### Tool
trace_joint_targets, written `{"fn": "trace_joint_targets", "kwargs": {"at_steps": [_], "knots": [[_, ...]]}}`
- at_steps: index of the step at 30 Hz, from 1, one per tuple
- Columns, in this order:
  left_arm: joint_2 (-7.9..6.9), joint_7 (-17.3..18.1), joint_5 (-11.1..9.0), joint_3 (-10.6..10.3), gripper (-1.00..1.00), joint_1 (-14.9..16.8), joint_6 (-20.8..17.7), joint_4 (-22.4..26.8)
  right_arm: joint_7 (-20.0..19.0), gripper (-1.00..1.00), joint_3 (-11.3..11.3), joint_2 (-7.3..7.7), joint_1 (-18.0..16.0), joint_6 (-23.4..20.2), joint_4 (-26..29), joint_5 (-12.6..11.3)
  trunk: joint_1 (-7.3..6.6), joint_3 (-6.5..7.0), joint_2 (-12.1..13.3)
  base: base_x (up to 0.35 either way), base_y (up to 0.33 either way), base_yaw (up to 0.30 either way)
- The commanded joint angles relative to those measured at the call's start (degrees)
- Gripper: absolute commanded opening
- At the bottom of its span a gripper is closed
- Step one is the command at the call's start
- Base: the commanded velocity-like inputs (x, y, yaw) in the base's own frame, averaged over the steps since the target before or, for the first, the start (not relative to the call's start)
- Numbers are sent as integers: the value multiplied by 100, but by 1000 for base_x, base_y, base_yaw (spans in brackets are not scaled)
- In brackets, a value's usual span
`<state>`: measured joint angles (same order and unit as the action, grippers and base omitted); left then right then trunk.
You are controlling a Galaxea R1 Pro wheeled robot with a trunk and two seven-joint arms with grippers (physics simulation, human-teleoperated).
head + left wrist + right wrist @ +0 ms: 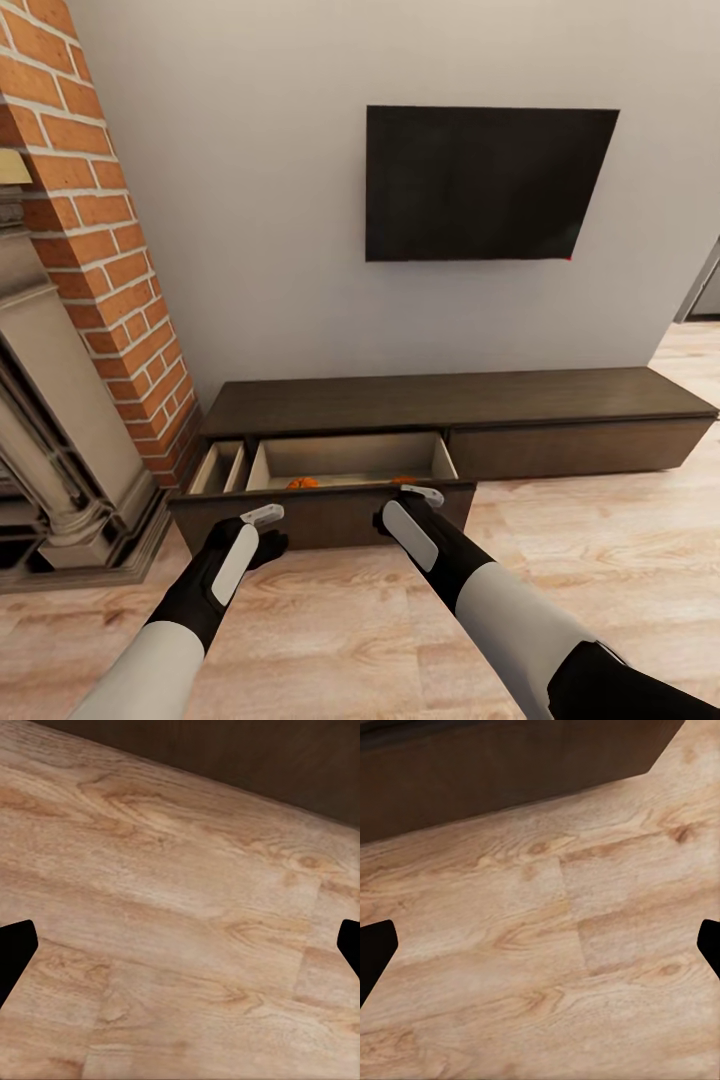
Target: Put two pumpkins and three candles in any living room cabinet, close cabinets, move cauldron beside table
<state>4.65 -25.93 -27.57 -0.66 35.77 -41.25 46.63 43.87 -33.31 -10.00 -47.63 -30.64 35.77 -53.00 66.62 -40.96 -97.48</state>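
The long dark-brown cabinet (460, 400) stands against the wall with its left drawer (350, 458) pulled out. Two orange pumpkins (302, 483) (403, 480) peek over the drawer front (320, 515) from the pale inside. My left gripper (264, 522) hangs just before the drawer front's left part and my right gripper (418, 497) at its top edge, further right. In the wrist views the left gripper (180, 952) and right gripper (540, 952) are open over bare floor, the dark front (510, 765) beyond. Candles, cauldron and table are out of view.
A brick fireplace (90, 250) rises at the left, close to the open drawer's end. A black TV (480, 185) hangs on the wall above the cabinet. The right drawer front (580, 448) is closed. Wood floor (600, 560) spreads to the right.
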Motion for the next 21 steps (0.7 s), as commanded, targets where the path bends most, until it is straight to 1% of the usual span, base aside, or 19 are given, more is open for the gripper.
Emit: {"fn": "trace_joint_targets", "kwargs": {"at_steps": [1, 10, 12, 15, 16, 19, 21], "knots": [[-3, 0, -1, 2, 100, 0, 8, -2, -1, 100, 0, 0, 0, 5, -9, 2, 23, -18, -42, 0, 0, 0], [-10, 25, 4, -35, 100, 1, 42, -10, -3, 100, -9, 0, 0, 58, -148, 46, 220, -180, -403, 0, 0, 0], [-9, 26, 24, -54, 100, 0, 49, -24, -46, 100, -13, 0, 0, 200, -263, 54, 264, -216, -483, 0, 0, 0], [-7, 26, 48, -69, 100, 1, 56, -41, -345, 100, -32, 0, 0, 433, -392, 72, 330, -270, -603, 0, 0, 0], [-7, 26, 52, -74, 100, 0, 76, -44, -524, 100, -42, 0, 0, 485, -436, 78, 352, -288, -643, 0, 0, 0], [-8, 26, 60, -87, 100, 0, 195, -48, -968, 100, -69, 0, 4, 559, -550, 86, 418, -342, -764, 0, 0, 0], [-8, 30, 65, -95, 100, 0, 237, -52, -1098, 100, -75, 0, 15, 577, -612, 98, 462, -377, -844, 0, 0, 0]]}}
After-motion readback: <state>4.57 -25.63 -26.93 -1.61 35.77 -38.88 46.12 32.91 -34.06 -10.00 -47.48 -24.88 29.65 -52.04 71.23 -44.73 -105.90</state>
